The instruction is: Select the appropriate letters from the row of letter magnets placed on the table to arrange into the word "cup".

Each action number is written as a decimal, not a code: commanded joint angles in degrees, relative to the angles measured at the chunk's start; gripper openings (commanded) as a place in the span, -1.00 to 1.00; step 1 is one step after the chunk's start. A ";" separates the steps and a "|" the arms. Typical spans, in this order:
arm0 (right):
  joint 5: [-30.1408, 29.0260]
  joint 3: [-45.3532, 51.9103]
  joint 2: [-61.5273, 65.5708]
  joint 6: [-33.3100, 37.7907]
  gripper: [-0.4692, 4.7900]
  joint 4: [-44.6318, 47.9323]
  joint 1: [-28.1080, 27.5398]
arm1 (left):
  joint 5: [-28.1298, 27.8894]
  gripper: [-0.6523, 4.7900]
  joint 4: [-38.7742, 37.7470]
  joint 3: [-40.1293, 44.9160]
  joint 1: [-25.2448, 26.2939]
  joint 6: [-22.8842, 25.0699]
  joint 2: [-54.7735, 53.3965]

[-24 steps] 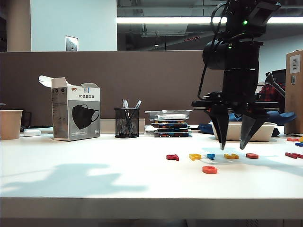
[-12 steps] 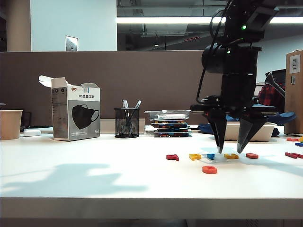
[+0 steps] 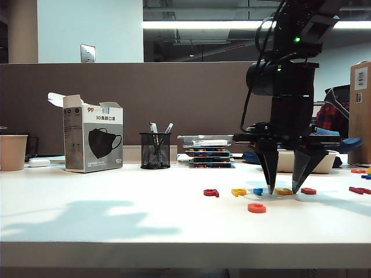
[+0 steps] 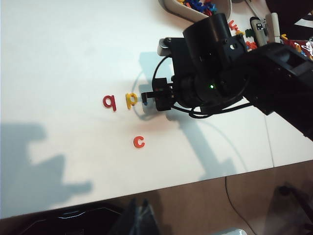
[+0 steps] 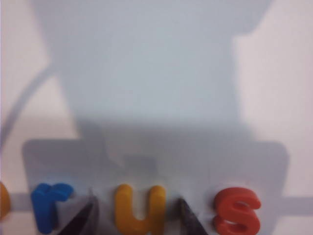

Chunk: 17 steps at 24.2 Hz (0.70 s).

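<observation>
1. The right gripper [image 3: 284, 190] is lowered with its jaws spread astride the yellow u [image 5: 139, 208], nothing grasped; the blue r [image 5: 50, 205] and red s [image 5: 236, 210] just beside could be nudged
2. The orange c [image 3: 257, 208] is placed nearer the table's [image 3: 116, 220] front edge
3. The left gripper is not shown

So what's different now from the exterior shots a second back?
The right hand has come down, open, its fingertips now straddling the yellow u at table level; nothing gripped yet. The letters, including the orange-red c in front of the row, haven't moved. The left hand is out of view.
</observation>
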State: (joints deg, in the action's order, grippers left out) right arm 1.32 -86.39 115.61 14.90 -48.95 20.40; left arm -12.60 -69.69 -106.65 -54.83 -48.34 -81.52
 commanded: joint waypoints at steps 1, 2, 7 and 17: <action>-1.49 0.28 0.87 -0.11 -0.02 -0.52 0.09 | -0.26 -0.78 0.13 -0.17 -0.02 -0.11 0.15; -1.46 0.28 0.85 -0.11 -0.02 -0.52 0.09 | -0.24 -0.78 0.13 -0.17 -0.02 -0.11 0.15; -1.46 0.28 0.85 0.11 -0.02 -0.85 0.09 | -0.26 -0.78 0.13 -0.17 -0.02 -0.11 0.15; -1.46 0.28 0.87 0.55 -0.08 -1.42 0.11 | -0.26 -0.78 0.13 -0.17 -0.02 -0.11 0.15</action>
State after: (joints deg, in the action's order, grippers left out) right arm 0.82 -86.41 115.72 15.16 -49.17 20.40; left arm -12.60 -69.69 -106.65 -54.83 -48.34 -81.52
